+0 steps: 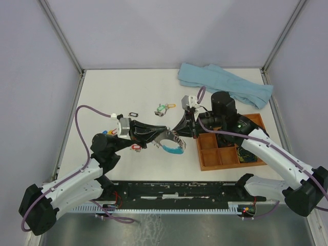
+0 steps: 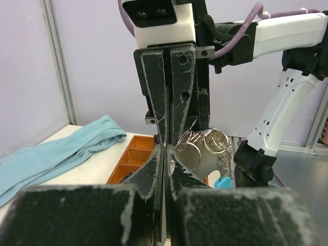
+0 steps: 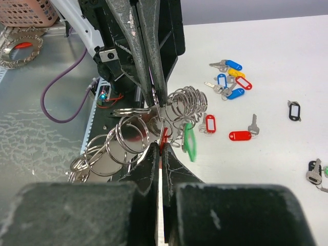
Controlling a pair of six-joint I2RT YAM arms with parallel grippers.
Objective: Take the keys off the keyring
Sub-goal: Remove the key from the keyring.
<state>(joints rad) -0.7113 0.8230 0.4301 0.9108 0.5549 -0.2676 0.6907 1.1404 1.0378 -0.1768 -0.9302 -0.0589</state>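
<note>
The tray (image 1: pixel 205 167) sits at the right of the table, under the right arm. Its near right compartment holds a dark clump with coloured bits (image 1: pixel 247 157); too small to tell what they are. The arm hides part of the other compartments.

The left gripper (image 2: pixel 162 149) reaches in from the left, its jaws pressed together on the keyring (image 1: pixel 172 146), which hangs between the two arms just left of the tray. The light-blue arc (image 1: pixel 173 150) is the ring's lower, near side. The right gripper (image 3: pixel 160 146) meets it head-on from the right. Its jaws are closed too, tips in the bunch of split rings (image 3: pixel 130 136) on the keyring. A red tag (image 3: pixel 164 137) shows right at those tips, and a green tag (image 3: pixel 189 143) dangles just beside them. Which piece the right fingers actually pinch I cannot tell.

Loose keys (image 1: pixel 108 132) lie on the table left of the grippers, by the left arm. A red-tagged one (image 1: pixel 136 147) lies just under the left gripper, and a green-tagged one (image 1: pixel 163 108) lies farther back. A black tag frame (image 1: pixel 133 113) lies near it. A blue cloth (image 1: pixel 225 86) is bunched at the far right.
</note>
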